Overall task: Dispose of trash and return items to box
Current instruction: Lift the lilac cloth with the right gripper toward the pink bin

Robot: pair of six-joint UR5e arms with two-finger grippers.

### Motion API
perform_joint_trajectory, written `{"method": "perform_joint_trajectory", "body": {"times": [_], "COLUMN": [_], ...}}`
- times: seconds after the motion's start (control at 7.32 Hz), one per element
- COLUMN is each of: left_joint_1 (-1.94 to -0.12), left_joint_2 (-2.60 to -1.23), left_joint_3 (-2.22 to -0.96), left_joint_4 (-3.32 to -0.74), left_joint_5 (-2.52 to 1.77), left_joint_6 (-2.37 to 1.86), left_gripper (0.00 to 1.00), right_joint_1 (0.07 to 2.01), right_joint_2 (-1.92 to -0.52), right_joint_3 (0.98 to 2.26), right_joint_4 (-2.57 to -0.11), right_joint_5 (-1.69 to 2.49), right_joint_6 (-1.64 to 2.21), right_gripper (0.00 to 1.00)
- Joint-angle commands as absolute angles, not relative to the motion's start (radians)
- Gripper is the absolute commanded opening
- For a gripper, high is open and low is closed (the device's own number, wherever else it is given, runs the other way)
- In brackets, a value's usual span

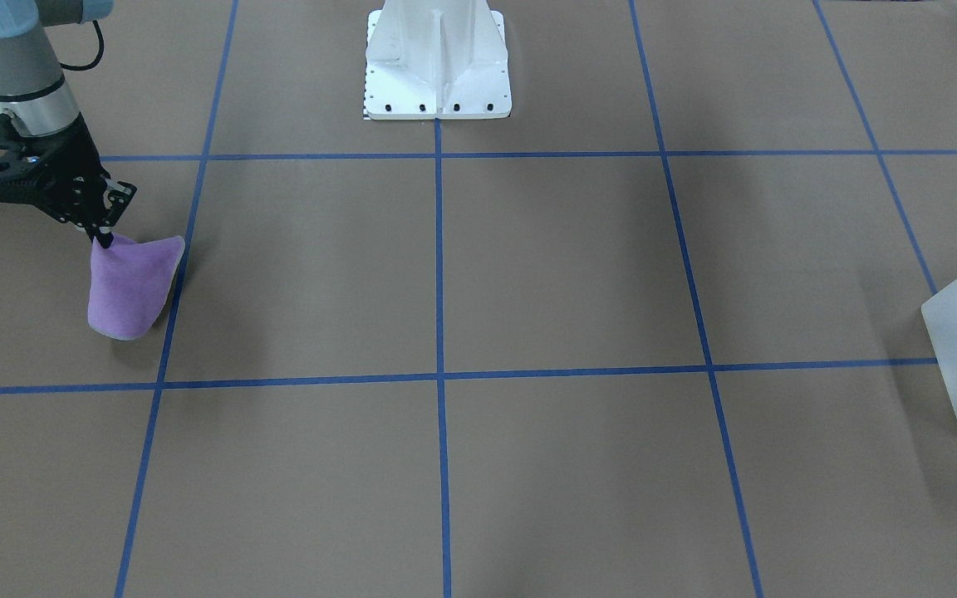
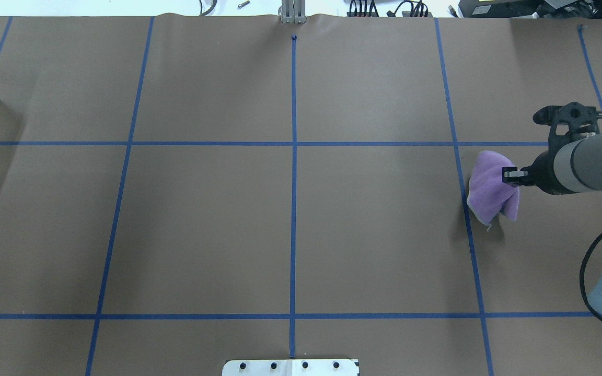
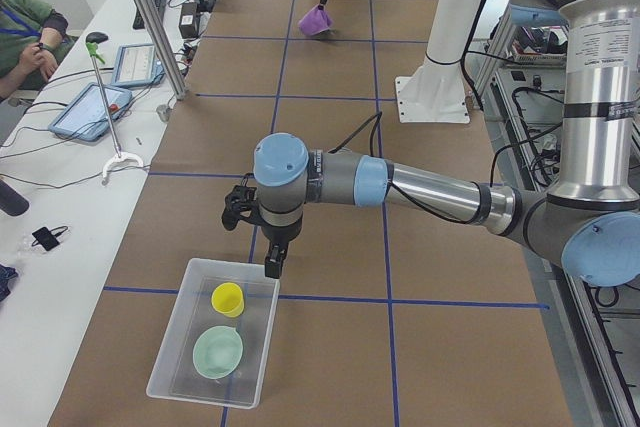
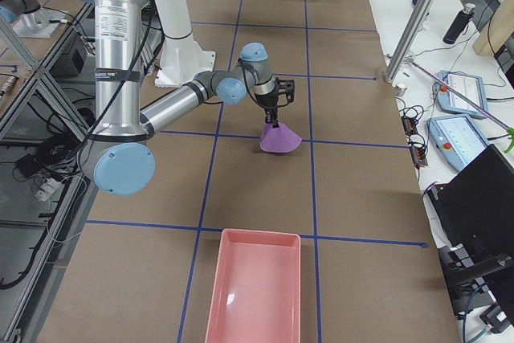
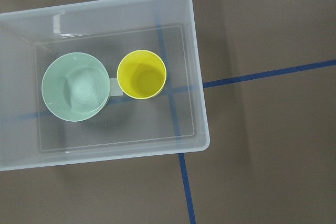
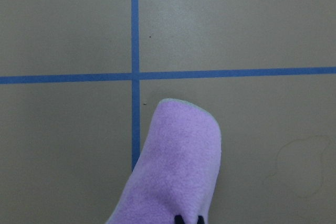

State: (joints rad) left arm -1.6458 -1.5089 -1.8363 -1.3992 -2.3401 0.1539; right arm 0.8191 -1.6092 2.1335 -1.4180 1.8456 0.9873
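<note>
My right gripper (image 1: pixel 102 241) is shut on the top of a purple cloth (image 1: pixel 125 286), which hangs from it with its lower end on the table. The gripper (image 2: pixel 510 175) and cloth (image 2: pixel 489 190) also show overhead, and in the right wrist view the cloth (image 6: pixel 176 174) fills the lower middle. The translucent box (image 3: pixel 167 329) holds the yellow cup (image 3: pixel 228 299) and a mint-green bowl (image 3: pixel 218 352). The left wrist view looks straight down on the box (image 5: pixel 197 77), cup (image 5: pixel 141 74) and bowl (image 5: pixel 75 94). My left gripper (image 3: pixel 272 267) hovers over the box's rim; I cannot tell if it is open or shut.
The white robot pedestal (image 1: pixel 437 62) stands at the table's middle, on the robot's side. A pink tray (image 4: pixel 257 295) lies at the table's end on my right. The box sits at the opposite end (image 1: pixel 956 357). Blue tape lines grid the brown table.
</note>
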Motion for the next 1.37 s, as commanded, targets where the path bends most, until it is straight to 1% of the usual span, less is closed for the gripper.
{"method": "perform_joint_trajectory", "body": {"times": [0.0, 0.27, 0.41, 0.55, 0.82, 0.96, 1.09, 1.23], "left_joint_1": [-1.646, -1.647, -1.647, -1.646, -1.646, -1.644, -1.644, -1.644], "left_joint_2": [-1.405, -1.342, -1.342, -1.344, -1.344, -1.344, -1.344, -1.344], "left_joint_3": [-1.836, -1.855, -1.853, -1.852, -1.852, -1.852, -1.853, -1.853], "left_joint_4": [-1.423, -1.503, -1.503, -1.503, -1.505, -1.505, -1.506, -1.506], "left_joint_5": [-2.365, -2.378, -2.379, -2.379, -2.379, -2.379, -2.379, -2.379], "left_joint_6": [0.155, 0.152, 0.152, 0.152, 0.153, 0.155, 0.156, 0.158], "left_gripper": [0.99, 0.99, 0.99, 0.99, 0.99, 0.99, 0.99, 0.99], "right_joint_1": [1.073, 1.301, 1.424, 1.536, 1.72, 1.761, 1.782, 1.787], "right_joint_2": [-1.615, -1.675, -1.699, -1.698, -1.689, -1.689, -1.693, -1.718], "right_joint_3": [2.146, 2.138, 2.132, 2.096, 1.897, 1.796, 1.723, 1.647], "right_joint_4": [-1.509, -1.587, -1.673, -1.768, -1.792, -1.786, -1.784, -1.693], "right_joint_5": [2.053, 2.196, 2.253, 2.272, 2.279, 2.272, 2.267, 2.251], "right_joint_6": [0.666, 0.385, 0.186, -0.035, -0.394, -0.535, -0.599, -0.595], "right_gripper": [0.0, 0.0, 0.0, 0.0, 0.0, 0.0, 0.0, 0.0]}}
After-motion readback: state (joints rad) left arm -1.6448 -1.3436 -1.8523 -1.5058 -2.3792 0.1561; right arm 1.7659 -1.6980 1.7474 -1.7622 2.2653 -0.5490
